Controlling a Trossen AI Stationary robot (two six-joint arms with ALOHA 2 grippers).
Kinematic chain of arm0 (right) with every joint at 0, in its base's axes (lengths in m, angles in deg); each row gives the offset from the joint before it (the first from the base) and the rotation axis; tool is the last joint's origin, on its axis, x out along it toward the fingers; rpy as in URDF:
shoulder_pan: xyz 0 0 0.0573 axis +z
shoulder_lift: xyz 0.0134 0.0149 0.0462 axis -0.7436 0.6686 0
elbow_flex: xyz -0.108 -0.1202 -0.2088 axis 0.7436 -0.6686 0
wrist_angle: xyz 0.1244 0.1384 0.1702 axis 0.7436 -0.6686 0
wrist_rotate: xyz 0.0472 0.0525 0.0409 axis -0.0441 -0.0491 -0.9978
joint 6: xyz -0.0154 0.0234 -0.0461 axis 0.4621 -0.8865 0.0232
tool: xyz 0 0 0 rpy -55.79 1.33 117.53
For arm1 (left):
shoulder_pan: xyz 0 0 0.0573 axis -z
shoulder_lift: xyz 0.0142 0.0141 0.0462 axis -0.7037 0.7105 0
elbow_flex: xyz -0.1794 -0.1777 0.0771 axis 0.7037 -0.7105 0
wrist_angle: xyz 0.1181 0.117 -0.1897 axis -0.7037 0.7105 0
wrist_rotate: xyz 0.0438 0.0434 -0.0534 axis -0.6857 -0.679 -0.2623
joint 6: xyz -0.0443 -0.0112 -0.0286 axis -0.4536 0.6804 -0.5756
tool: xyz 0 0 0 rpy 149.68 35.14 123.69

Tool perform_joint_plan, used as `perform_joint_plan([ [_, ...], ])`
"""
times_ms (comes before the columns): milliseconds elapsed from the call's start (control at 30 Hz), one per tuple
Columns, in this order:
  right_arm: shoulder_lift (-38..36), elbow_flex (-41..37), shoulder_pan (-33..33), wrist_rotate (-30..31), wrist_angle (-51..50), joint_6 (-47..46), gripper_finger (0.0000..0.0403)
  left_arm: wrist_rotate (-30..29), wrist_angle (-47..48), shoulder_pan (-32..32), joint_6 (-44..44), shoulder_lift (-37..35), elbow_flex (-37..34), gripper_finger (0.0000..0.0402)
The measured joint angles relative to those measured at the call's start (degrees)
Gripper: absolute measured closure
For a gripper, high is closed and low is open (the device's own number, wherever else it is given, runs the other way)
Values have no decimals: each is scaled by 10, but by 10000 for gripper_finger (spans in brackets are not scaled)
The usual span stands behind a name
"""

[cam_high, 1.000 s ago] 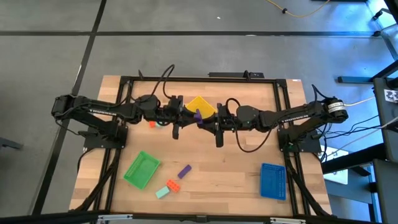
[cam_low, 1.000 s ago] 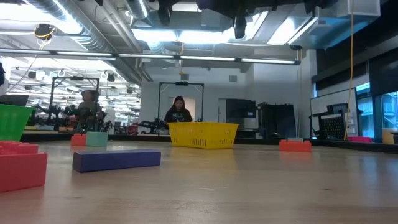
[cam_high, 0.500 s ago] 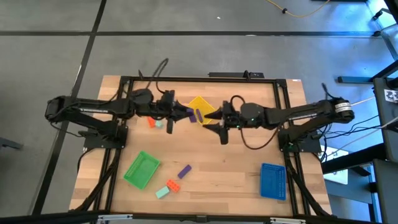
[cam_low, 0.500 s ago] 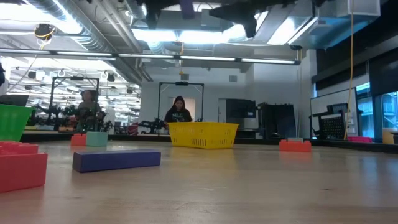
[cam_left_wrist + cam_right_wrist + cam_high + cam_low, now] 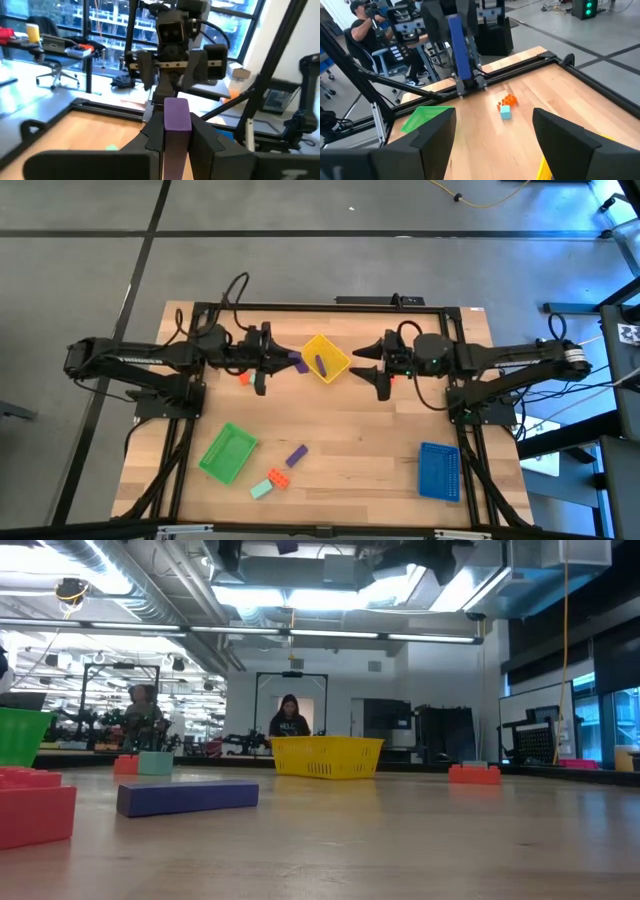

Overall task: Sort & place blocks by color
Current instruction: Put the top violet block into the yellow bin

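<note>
I count three trays: a yellow tray (image 5: 338, 352), a green tray (image 5: 228, 452) and a blue tray (image 5: 438, 470). Purple blocks (image 5: 296, 454): three. Orange blocks (image 5: 278, 476): three. Teal blocks (image 5: 261, 490): two that I can make out.

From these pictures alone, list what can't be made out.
- Yellow tray: its wall hides its contents in the low view; the high view shows one purple piece, too small for detail.
- Blue tray: absent from the low view; contents unreadable from above.
- Left gripper: its fingers cover part of the purple block.
</note>
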Motion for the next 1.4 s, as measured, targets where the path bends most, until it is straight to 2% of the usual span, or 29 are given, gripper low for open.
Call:
perform_joint_plan([
  [167,-1,0,0,0,2,0,138,-3,-31,1,-15,0,-15,358],
  [767,-1,0,1,0,3,2,138,-4,-21,1,-30,-3,-15,358],
  [900,-1,0,1,0,3,2,138,-26,-9,-6,-35,8,-10,358],
  [1033,-1,0,1,0,4,2,138,-27,73,-45,-44,51,47,358],
  [1233,-1,0,1,0,4,2,138,-4,243,-120,14,178,175,358],
  [1400,-1,0,1,1,4,2,138,-2,273,-146,51,293,232,358],
])
